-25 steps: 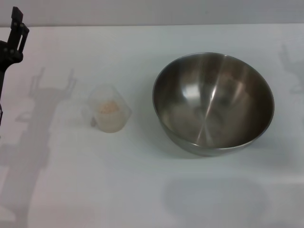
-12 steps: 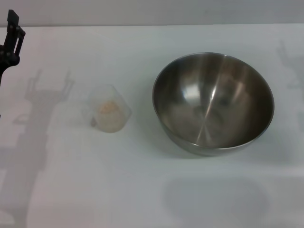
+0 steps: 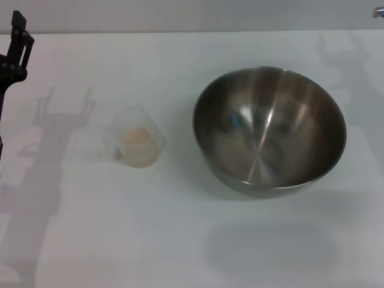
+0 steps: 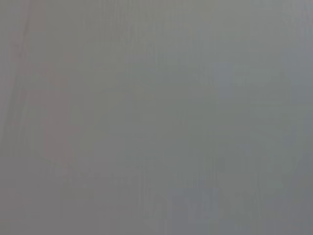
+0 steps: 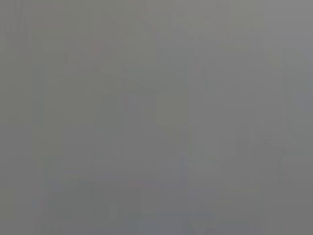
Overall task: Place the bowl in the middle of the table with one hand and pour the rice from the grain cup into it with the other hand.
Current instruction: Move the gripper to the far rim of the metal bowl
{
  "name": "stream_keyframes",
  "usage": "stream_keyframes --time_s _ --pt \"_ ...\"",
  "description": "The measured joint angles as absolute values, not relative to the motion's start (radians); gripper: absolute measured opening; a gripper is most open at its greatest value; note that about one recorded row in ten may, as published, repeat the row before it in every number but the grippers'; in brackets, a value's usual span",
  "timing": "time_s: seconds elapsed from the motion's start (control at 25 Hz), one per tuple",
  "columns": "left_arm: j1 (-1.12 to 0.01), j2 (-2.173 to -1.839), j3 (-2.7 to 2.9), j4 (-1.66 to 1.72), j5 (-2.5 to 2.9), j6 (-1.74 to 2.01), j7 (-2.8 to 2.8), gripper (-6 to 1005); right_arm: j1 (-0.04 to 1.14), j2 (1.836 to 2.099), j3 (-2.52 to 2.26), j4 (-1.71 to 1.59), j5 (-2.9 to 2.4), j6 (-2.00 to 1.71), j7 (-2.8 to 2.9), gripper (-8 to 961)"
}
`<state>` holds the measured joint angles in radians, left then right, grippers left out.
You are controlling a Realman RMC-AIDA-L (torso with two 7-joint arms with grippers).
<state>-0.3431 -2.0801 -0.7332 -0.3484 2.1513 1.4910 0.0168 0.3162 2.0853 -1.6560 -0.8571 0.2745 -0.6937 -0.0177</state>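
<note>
2 items apart: grain cup (image 3: 138, 144), bowl (image 3: 269, 129); left gripper (image 3: 18, 45) at table (image 3: 180, 240) edge, grip unclear.

Both wrist views give us only flat grey, nothing identifiable. In the head view the black left gripper (image 3: 17, 42) is cut off by the frame edge; we can't tell its finger state. The right arm shows only as a sliver at the top corner.

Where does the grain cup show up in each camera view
Head view: the grain cup stands left of centre, apart from the bowl on its right.
Left wrist view: not in it.
Right wrist view: not in it.
Shared landmark: none; both wrist views show only plain grey.
</note>
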Motion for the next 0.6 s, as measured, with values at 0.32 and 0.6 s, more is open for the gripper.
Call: stream_keyframes --time_s 0.32,0.6 --pt "-0.333 -2.080 -0.733 -0.345 2.149 1.486 0.017 785 0.246 2.087 -1.677 -1.432 0.275 0.218 -0.018 700" --pt "-0.327 -2.079 -0.735 -0.348 2.149 1.490 0.017 785 0.300 2.080 -1.609 -1.715 0.297 0.776 -0.023 700"
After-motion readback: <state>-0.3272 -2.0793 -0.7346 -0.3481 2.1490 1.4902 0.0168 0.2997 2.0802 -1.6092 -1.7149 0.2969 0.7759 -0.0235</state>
